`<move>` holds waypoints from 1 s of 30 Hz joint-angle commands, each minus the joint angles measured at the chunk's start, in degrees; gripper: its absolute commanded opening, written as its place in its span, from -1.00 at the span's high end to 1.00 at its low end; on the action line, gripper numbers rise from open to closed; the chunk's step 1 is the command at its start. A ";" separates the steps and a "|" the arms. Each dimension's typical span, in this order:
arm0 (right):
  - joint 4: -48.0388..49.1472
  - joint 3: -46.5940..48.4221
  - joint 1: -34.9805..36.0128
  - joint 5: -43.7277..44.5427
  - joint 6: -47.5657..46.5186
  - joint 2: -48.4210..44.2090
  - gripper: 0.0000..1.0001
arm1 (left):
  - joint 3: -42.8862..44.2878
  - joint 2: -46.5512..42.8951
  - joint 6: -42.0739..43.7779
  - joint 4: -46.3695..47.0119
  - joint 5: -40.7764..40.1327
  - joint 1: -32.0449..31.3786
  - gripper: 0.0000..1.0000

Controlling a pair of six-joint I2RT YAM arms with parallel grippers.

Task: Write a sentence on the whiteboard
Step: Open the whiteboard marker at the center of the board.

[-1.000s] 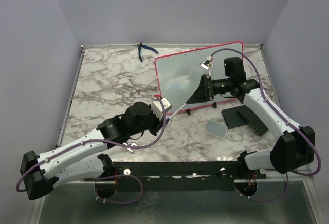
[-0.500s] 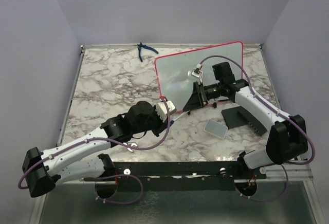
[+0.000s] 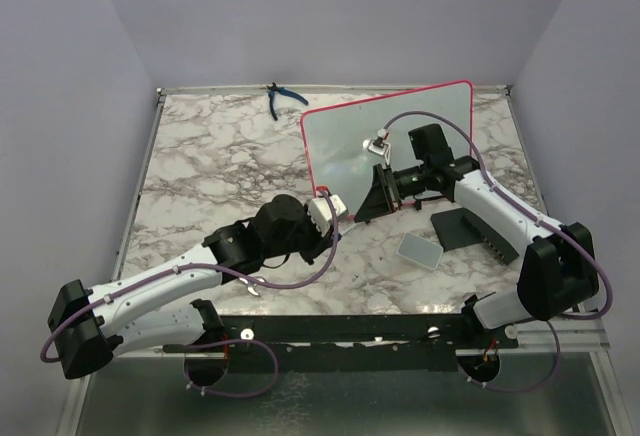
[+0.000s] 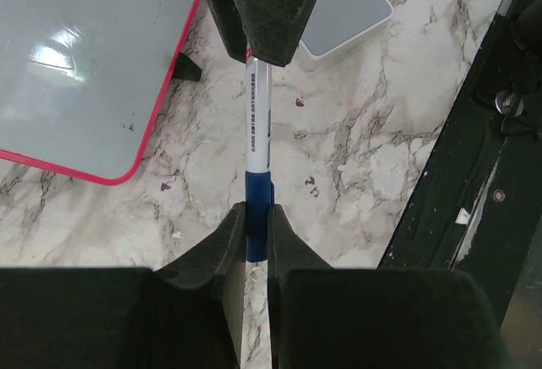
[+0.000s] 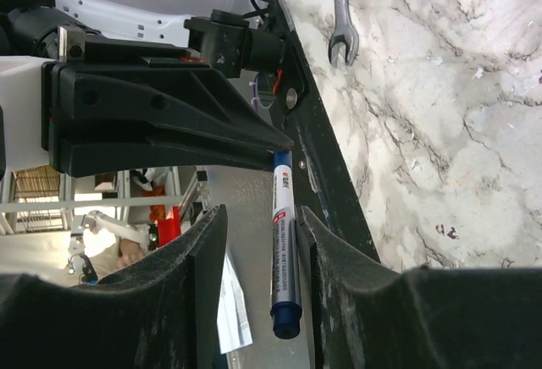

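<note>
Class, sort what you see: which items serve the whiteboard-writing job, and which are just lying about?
For the job: whiteboard, marker held by the left gripper.
Lying about: blue pliers, grey pad, black stand, wrench.

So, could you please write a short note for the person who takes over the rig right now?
Left end effector: shut on the marker, at one blue end, above the table.
Right end effector: open, one finger on each side of the marker's other end, with a gap showing.
Whiteboard: propped up at the back right, no writing visible.
Done: marker lifted.
Left: probably take off the cap, then write the sentence.
</note>
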 commanded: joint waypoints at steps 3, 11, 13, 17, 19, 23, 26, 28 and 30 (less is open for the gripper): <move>-0.77 -0.97 1.25 -1.79 -0.94 0.97 0.18 | 1.39 -0.84 0.14 1.79 0.15 -0.23 1.00; -1.31 -0.66 1.73 -1.27 -1.28 1.33 0.39 | 1.30 -0.85 0.40 1.81 0.66 -0.33 1.00; -1.43 -0.71 1.83 -0.97 -1.37 1.46 0.52 | 1.23 -0.97 0.40 1.81 0.68 -0.28 1.00; -1.40 -0.67 1.95 0.58 -1.69 1.44 0.89 | 1.03 -1.13 0.00 1.81 0.27 -0.22 1.00; -1.11 -0.78 1.97 2.07 -1.59 1.11 0.99 | 1.10 -1.19 -0.74 1.82 -1.11 -0.28 0.95; 2.96 -2.07 1.97 6.50 0.75 -0.95 0.99 | 1.29 -1.84 -3.21 1.90 -5.03 -0.21 -0.51; 9.81 -4.62 1.85 11.01 4.06 -4.05 0.99 | 1.62 -2.73 -6.61 2.34 -7.25 0.17 -0.91; 16.50 -7.30 1.94 13.70 7.12 -6.47 0.99 | 2.61 -3.07 -9.59 2.91 -10.07 0.85 -0.98; 24.81 -10.77 1.88 15.89 10.84 -8.79 0.99 | 4.00 -3.17 -13.62 4.86 -12.31 1.54 -0.98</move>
